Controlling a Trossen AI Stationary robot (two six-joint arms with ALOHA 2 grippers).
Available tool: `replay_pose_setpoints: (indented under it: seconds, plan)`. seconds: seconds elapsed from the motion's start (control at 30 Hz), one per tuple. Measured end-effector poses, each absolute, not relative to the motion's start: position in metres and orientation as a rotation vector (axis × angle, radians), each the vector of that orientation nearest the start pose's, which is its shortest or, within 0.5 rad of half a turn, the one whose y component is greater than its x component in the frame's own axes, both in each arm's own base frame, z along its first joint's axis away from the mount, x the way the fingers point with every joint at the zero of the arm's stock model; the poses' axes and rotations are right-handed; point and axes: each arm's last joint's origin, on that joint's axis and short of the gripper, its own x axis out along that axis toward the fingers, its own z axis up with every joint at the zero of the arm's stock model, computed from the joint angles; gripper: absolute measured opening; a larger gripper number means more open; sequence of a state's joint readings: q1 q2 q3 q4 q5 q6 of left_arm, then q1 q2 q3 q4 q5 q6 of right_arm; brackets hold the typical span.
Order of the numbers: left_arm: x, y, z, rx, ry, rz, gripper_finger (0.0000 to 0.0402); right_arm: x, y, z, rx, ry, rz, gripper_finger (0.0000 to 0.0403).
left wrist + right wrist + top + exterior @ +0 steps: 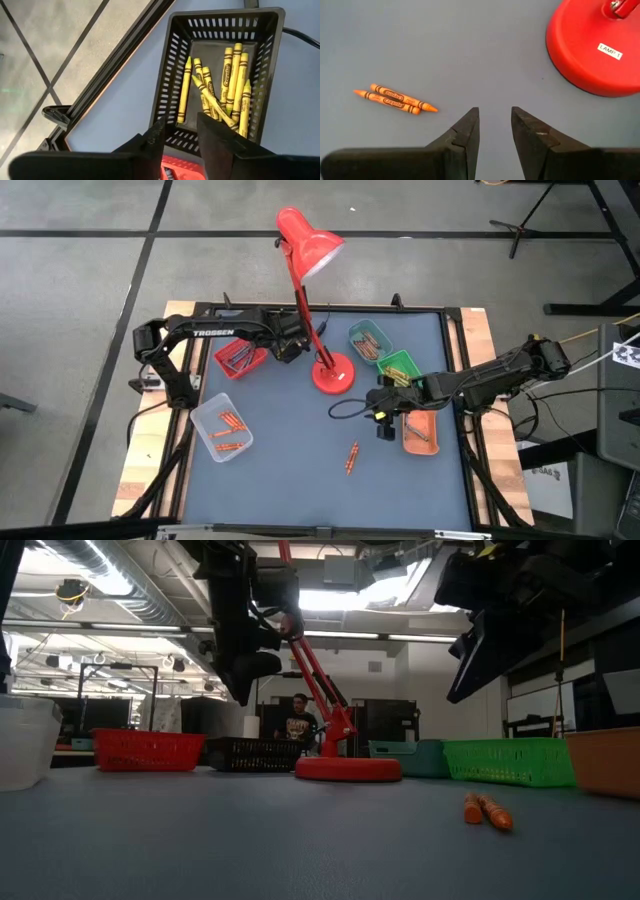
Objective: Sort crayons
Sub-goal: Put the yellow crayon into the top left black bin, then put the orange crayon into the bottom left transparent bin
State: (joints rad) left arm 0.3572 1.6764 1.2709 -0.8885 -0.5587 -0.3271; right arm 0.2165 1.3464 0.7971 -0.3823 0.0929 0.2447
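A: Crayons are seen in several places. Two orange crayons (395,99) lie side by side, touching, on the bare blue table (280,460) toward its near edge, right of centre.

B: And the rest?

A: Yellow crayons (220,90) are piled in a black tray (170,75) at the far left of the table, and orange ones are held in a clear tray (222,428) at the near left. More are seen in a teal tray (368,340) and an orange tray (420,432) on the right.

B: How is the left gripper (179,131) placed?

A: It is held above the near end of the black tray, beside a red tray (240,358). Its fingers are spread and nothing is pinched between them.

B: The right gripper (494,125)?

A: It is poised over bare table between the red lamp's base (592,45) and the two loose crayons, apart from both. Its fingers are parted and nothing is gripped. A green tray (398,366) is seen just behind it.
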Motion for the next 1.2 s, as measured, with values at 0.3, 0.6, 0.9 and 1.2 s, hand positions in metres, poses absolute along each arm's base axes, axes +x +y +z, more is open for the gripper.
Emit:
replay_pose_setpoints:
  seconds: [0.3,0.6,0.9,1.2]
  plan:
    - [0.302,0.088,0.248,-0.098,1.141,0.888,0.0084,0.254,0.054,0.207,0.052,0.930,0.043,0.0111]
    - [0.310,0.000,0.256,-0.068,1.095,0.621,0.0074,0.260,0.057,0.212,0.023,0.850,0.153,0.0111]
    - [0.315,-0.091,0.246,-0.030,0.900,0.317,0.0073,0.261,0.063,0.215,0.028,0.815,0.347,0.0111]
    - [0.311,-0.133,0.239,-0.079,0.743,0.178,0.0073,0.272,0.068,0.194,-0.055,0.836,0.518,0.0111]
